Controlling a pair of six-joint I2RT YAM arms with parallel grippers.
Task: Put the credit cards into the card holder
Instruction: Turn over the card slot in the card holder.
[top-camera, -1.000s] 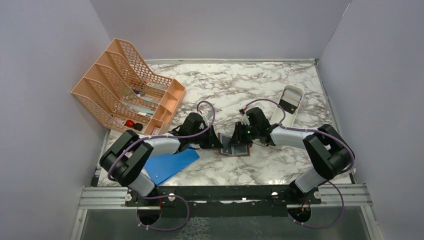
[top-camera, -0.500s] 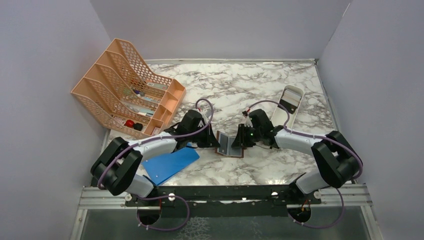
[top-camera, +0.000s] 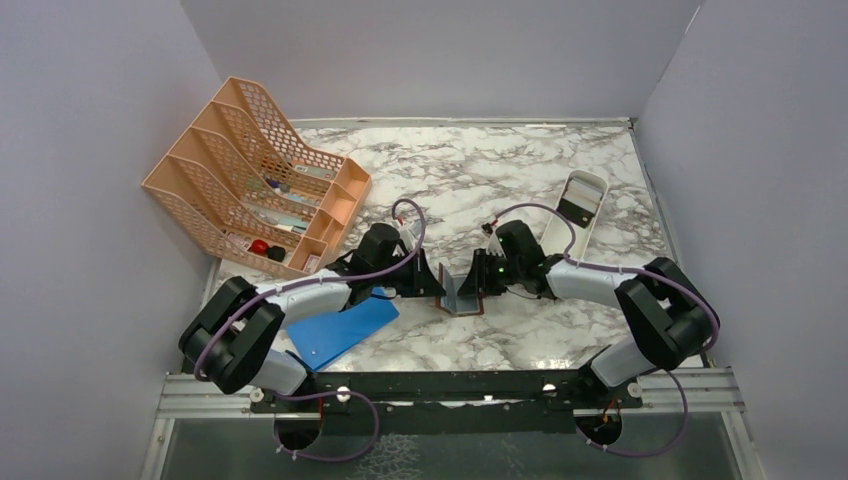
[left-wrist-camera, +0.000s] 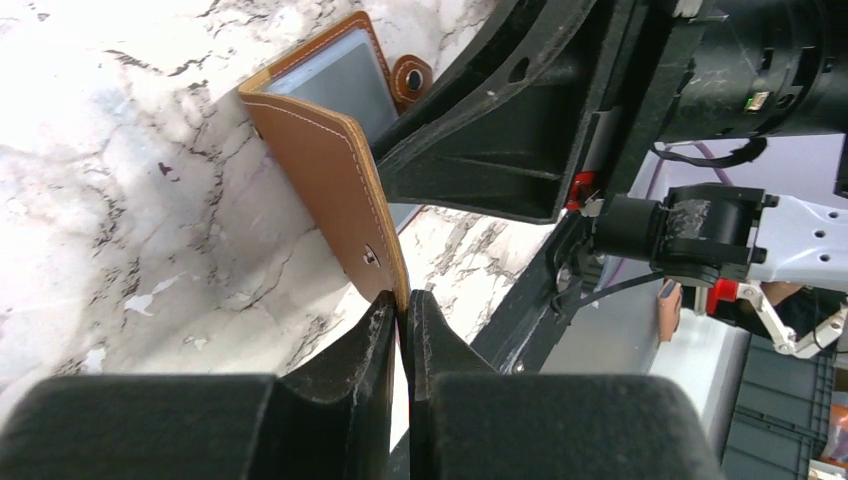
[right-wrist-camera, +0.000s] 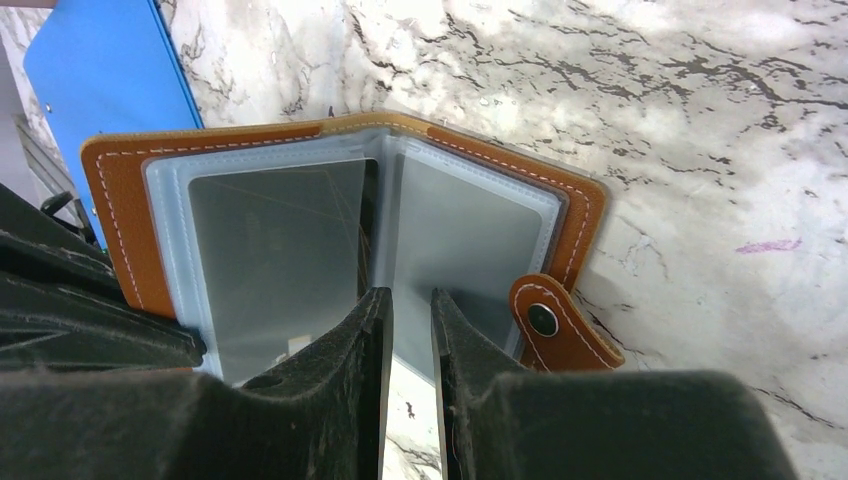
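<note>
The card holder (top-camera: 462, 297), a brown leather bifold wallet, stands half open in a V at mid table between both grippers. My left gripper (top-camera: 437, 287) is shut on the outer edge of its left cover (left-wrist-camera: 330, 170), pinched at the fingertips (left-wrist-camera: 403, 300). My right gripper (right-wrist-camera: 410, 300) hovers over the open wallet (right-wrist-camera: 110, 200) with jaws a narrow gap apart, astride the edge of a clear sleeve; marble shows through the gap. The snap tab (right-wrist-camera: 545, 320) lies flat on the right. A dark card-like piece (top-camera: 573, 211) lies in the white tray. No light blue card is plainly visible.
An orange mesh rack (top-camera: 255, 185) with small items stands at back left. A bright blue board (top-camera: 340, 325) lies under the left arm, near the front edge. The white oblong tray (top-camera: 597, 180) sits at back right. Walls close in on three sides.
The left gripper has closed on the wallet's left cover and raised it, so the wallet went from lying spread flat to a half-folded V. The right gripper kept its narrow gap.
</note>
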